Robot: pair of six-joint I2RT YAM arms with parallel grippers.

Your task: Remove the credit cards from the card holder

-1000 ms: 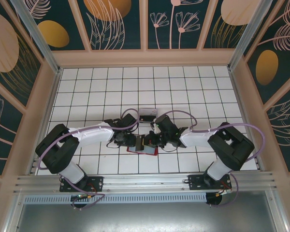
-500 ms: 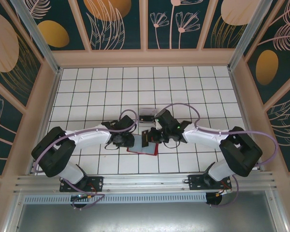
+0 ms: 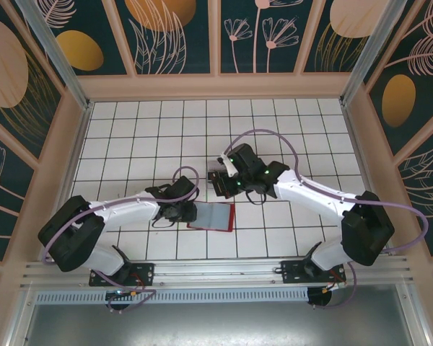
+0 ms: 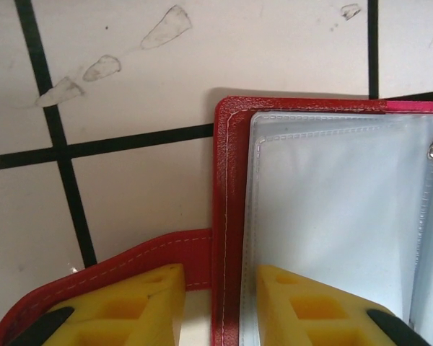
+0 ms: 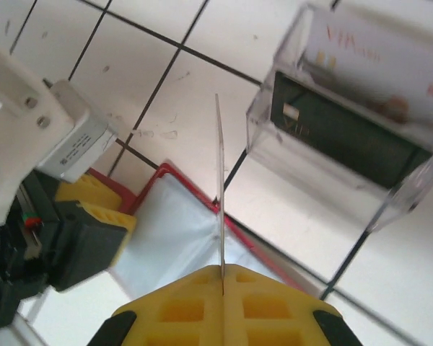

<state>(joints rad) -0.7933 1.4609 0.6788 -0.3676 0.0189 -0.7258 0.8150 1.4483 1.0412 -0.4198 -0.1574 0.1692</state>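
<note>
Table [image 3: 130, 137]: white tiles, black grid, walled by a raised frame on the far, left and right edges. The card holder [image 3: 213, 216] lies open and flat near the middle of the near edge, well apart from both side edges and the far edge. The left gripper [image 4: 216, 310] is at the holder's left border, its yellow fingers [image 4: 123, 306] apart, one over the red closure tab [image 4: 130, 263] and one over the clear sleeves [image 4: 332, 194]. Whether the sleeves hold cards cannot be told. The right gripper [image 5: 222, 277] is above the holder's far side, fingers clamped together on one credit card [image 5: 219, 180], which stands upright and is seen edge-on. Just beyond it is a clear plastic box [image 5: 263, 126], holding a dark green card [image 5: 339, 140] and a pale card with red lettering [image 5: 390, 65].
</note>
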